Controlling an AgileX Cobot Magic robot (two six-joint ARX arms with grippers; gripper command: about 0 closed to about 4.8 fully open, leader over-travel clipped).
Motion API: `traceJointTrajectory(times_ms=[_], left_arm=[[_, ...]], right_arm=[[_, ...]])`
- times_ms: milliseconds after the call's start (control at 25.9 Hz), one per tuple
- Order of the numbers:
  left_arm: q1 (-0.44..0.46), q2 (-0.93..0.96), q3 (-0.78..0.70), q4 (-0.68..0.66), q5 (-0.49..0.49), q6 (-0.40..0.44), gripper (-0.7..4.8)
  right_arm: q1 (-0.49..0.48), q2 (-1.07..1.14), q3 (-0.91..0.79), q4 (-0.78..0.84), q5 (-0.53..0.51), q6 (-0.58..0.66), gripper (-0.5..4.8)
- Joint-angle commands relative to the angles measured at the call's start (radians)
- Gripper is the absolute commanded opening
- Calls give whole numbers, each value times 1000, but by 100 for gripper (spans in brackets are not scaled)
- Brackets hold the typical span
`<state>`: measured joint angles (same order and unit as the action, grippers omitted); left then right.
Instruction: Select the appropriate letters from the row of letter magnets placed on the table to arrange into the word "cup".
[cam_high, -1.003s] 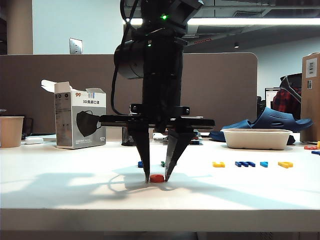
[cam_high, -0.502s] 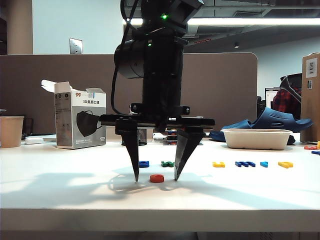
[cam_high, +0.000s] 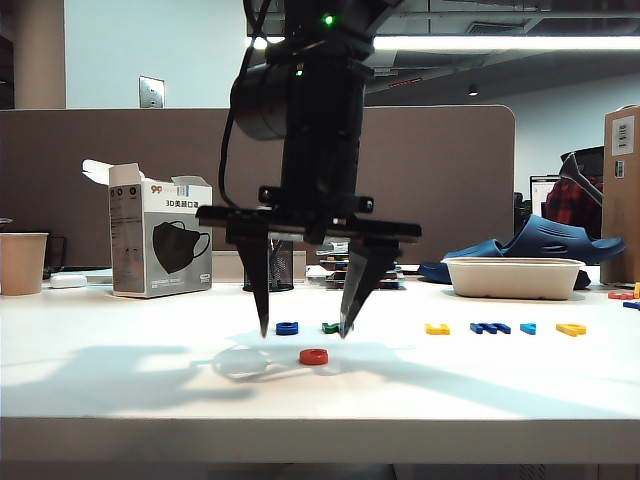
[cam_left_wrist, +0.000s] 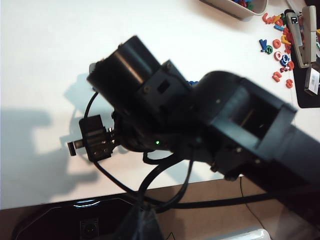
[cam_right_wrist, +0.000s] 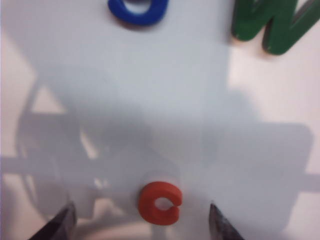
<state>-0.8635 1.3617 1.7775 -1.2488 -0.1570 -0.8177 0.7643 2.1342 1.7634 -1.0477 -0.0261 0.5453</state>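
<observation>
The red-orange "c" (cam_high: 313, 356) lies flat on the white table (cam_high: 120, 380), in front of the row of letter magnets. My right gripper (cam_high: 303, 333) hangs open just above it, one fingertip on each side, touching nothing. In the right wrist view the "c" (cam_right_wrist: 159, 202) sits free between the two tips of the right gripper (cam_right_wrist: 141, 211). Behind it lie a blue letter (cam_high: 287, 327) and a green one (cam_high: 333, 327). Further right are a yellow letter (cam_high: 437, 328), a dark blue one (cam_high: 490, 327), a cyan one (cam_high: 528, 328) and another yellow one (cam_high: 571, 329). My left gripper is out of view.
A mask box (cam_high: 160, 243) and a paper cup (cam_high: 22, 262) stand at the back left. A white tray (cam_high: 514, 277) and blue slippers (cam_high: 540, 240) are at the back right. The left wrist view shows the right arm (cam_left_wrist: 165, 115), loose letters (cam_left_wrist: 280, 50) and a stapler (cam_left_wrist: 302, 35).
The right gripper opened and let go of the red-orange "c", which stays on the table. The gripper then rose a little above it.
</observation>
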Motion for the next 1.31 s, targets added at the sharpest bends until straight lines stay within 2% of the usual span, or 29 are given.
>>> traceJointTrajectory(times_ms=[39, 347, 733, 1003, 1312], left_arm=[[-1, -3, 3, 9, 0, -2, -5], [-1, -3, 3, 9, 0, -2, -5], [-1, -3, 3, 9, 0, -2, -5], [-1, -3, 3, 10, 0, -2, -5], [-1, -3, 3, 10, 0, -2, -5]], right_arm=[[-11, -5, 40, -49, 7, -25, 338], [-75, -6, 185, -158, 35, -48, 338], [-187, -8, 198, -250, 59, -25, 338], [-220, -8, 196, -237, 92, 29, 338], [-250, -7, 195, -177, 91, 31, 338]])
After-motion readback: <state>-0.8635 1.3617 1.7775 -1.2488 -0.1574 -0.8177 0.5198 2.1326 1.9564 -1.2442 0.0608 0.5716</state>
